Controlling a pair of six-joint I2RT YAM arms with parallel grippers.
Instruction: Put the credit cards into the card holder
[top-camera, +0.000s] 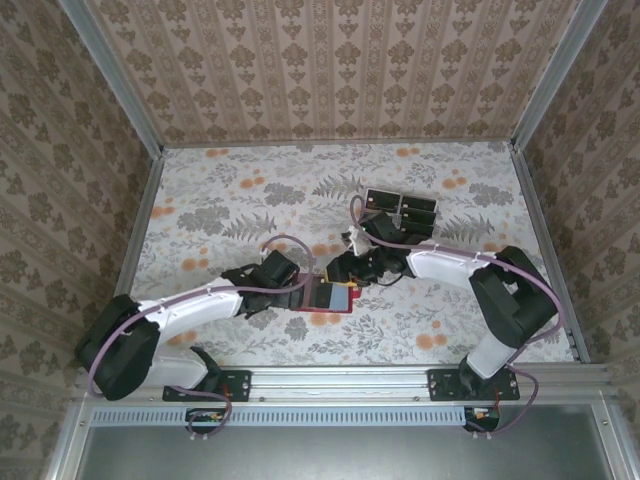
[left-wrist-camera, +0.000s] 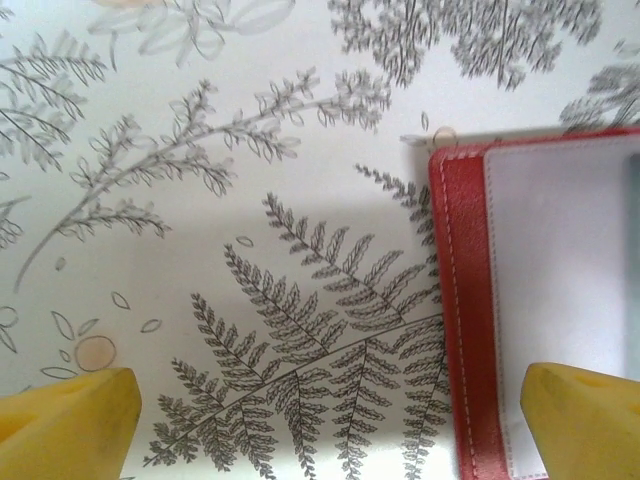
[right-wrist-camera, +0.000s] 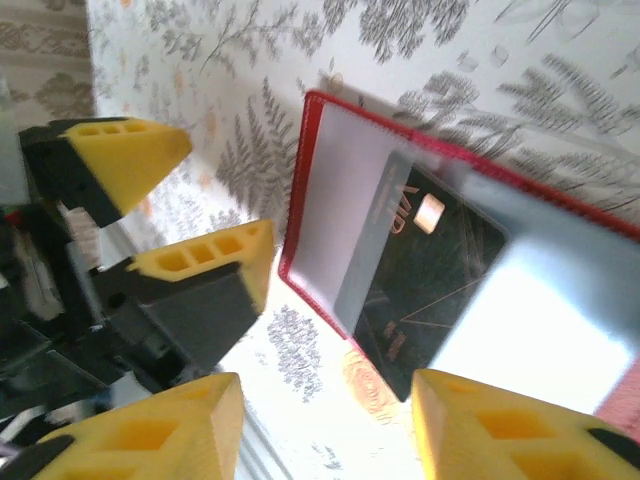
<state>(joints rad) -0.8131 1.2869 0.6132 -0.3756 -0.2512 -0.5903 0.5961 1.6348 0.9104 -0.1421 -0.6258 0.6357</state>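
Note:
The red card holder (top-camera: 330, 310) lies open on the floral table near the front, between the two grippers. One black credit card (right-wrist-camera: 440, 290) with a small chip sits partly under the holder's clear pocket (right-wrist-camera: 335, 190), its lower corner sticking out past the red rim. My right gripper (right-wrist-camera: 325, 430) is half open and closing, with that corner between its fingers. My left gripper (left-wrist-camera: 325, 430) is wide open at the holder's left edge (left-wrist-camera: 465, 300). One of its yellow fingers (left-wrist-camera: 585, 420) is over the holder's inside, the other over the table. More credit cards (top-camera: 400, 210) lie at the back right.
The table is boxed in by patterned walls and metal rails (top-camera: 400, 378) along the front. The left gripper's yellow fingers (right-wrist-camera: 215, 260) stand close beside the holder in the right wrist view. Open floral table (top-camera: 230, 200) stretches to the back left.

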